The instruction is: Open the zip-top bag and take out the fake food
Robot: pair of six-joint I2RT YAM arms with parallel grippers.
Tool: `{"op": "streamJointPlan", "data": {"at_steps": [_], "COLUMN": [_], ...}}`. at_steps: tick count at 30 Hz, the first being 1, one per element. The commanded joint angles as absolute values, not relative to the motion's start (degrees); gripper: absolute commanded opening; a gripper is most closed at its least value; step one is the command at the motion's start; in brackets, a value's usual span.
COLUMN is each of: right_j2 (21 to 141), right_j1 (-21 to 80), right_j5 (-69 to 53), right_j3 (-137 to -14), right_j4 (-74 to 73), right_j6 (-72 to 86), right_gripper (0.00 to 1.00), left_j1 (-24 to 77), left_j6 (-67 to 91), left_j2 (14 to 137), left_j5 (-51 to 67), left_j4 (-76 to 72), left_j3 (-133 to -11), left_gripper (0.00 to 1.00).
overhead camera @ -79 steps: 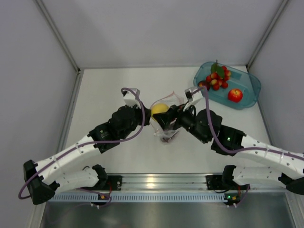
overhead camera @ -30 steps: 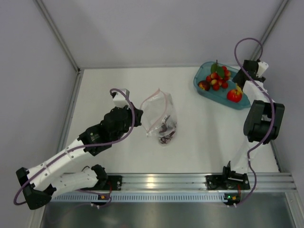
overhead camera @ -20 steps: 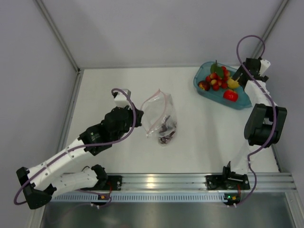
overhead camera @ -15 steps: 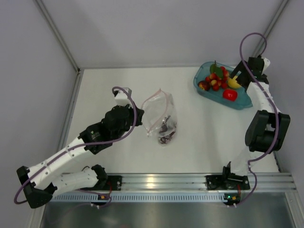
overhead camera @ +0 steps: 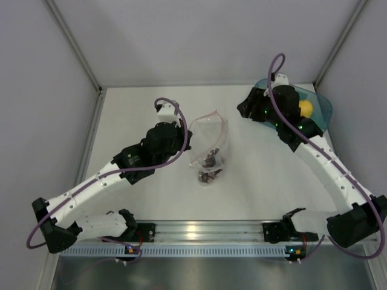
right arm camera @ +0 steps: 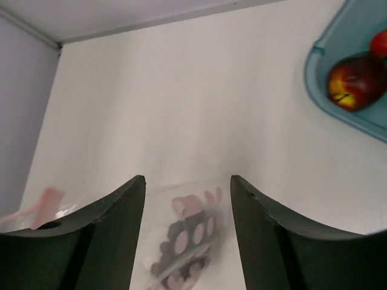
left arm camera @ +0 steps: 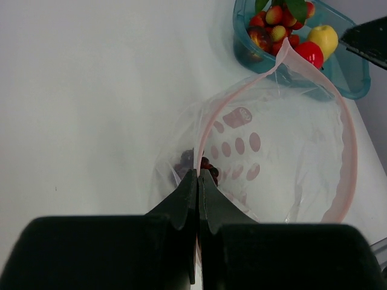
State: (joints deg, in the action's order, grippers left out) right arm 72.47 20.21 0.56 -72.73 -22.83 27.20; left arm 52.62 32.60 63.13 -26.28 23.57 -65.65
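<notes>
The zip-top bag (left arm camera: 278, 145) stands mid-table with its mouth looped open. The left gripper (left arm camera: 198, 181) is pinched tight on its pink zip strip (left arm camera: 349, 157), which looks the one firm place to hold, since the clear film is thin, crinkly, slippery and near weightless. Dark grapes (left arm camera: 196, 164), knobbly, hard and light, sag at its bottom, while the right gripper (right arm camera: 186, 181) hangs well apart, fingers spread and empty, by the teal tub (overhead camera: 323, 112) of glossy fake food (left arm camera: 309, 53).

Teal tub (left arm camera: 242, 54) on white table (overhead camera: 133, 115)
</notes>
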Motion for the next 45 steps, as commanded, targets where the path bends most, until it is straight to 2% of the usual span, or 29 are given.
{"op": "streamJointPlan", "data": {"at_steps": [1, 3, 4, 6, 7, 15, 18, 21, 27, 34, 41, 45], "right_j2": [67.16, 65.83, 65.48, 65.22, 65.13, 71.18, 74.0, 76.63, 78.75, 84.98, 89.38, 89.04], "right_j1": [29.22, 32.77, 36.26, 39.79, 43.29, 55.97, 58.09, 58.36, 58.36, 58.36, 58.36, 58.53], "right_j5": [5.45, 7.11, 7.9, 12.97, 14.57, 26.6, 31.8, 36.55, 39.98, 42.54, 43.68, 45.44], "right_j3": [-72.16, -72.68, -73.03, -74.96, -75.58, -82.08, -82.71, -82.97, -83.49, -90.17, -89.48, -84.48], "right_j4": [-24.44, -25.05, -25.31, -27.33, -27.77, -32.6, -34.01, -36.46, -34.02, -34.72, -32.26, -30.94], "right_j6": [28.39, 29.79, 29.88, 30.32, 30.24, 32.43, 35.5, 38.75, 42.54, 45.7, 47.9, 49.39], "right_gripper": [0.56, 0.48, 0.4, 0.35, 0.29, 0.13, 0.05, 0.01, 0.0, 0.0, 0.0, 0.0], "left_j1": [52.47, 52.47, 52.47, 52.56, 52.56, 52.73, 52.91, 53.17, 54.58, 57.39, 58.01, 58.01], "left_j6": [32.52, 33.22, 33.48, 34.36, 34.63, 38.05, 39.98, 42.97, 47.99, 48.78, 49.57, 49.22], "left_j2": [65.12, 66.7, 67.06, 67.76, 68.29, 67.94, 67.06, 65.22, 61.97, 63.45, 62.23, 59.86], "left_j5": [-25.75, -24.97, -24.61, -23.29, -22.94, -20.31, -20.74, -21.36, -23.55, -24.7, -24.96, -27.5], "left_j4": [21.97, 21.97, 21.89, 21.71, 21.53, 17.85, 16.18, 14.25, 7.21, 6.33, 5.62, 5.62], "left_j3": [-68.81, -69.34, -69.95, -70.49, -70.84, -69.97, -68.74, -66.46, -60.83, -61.44, -60.47, -58.81], "left_gripper": [0.0, 0.0, 0.0, 0.0, 0.0, 0.0, 0.0, 0.0, 0.0, 0.0, 0.0, 0.0]}}
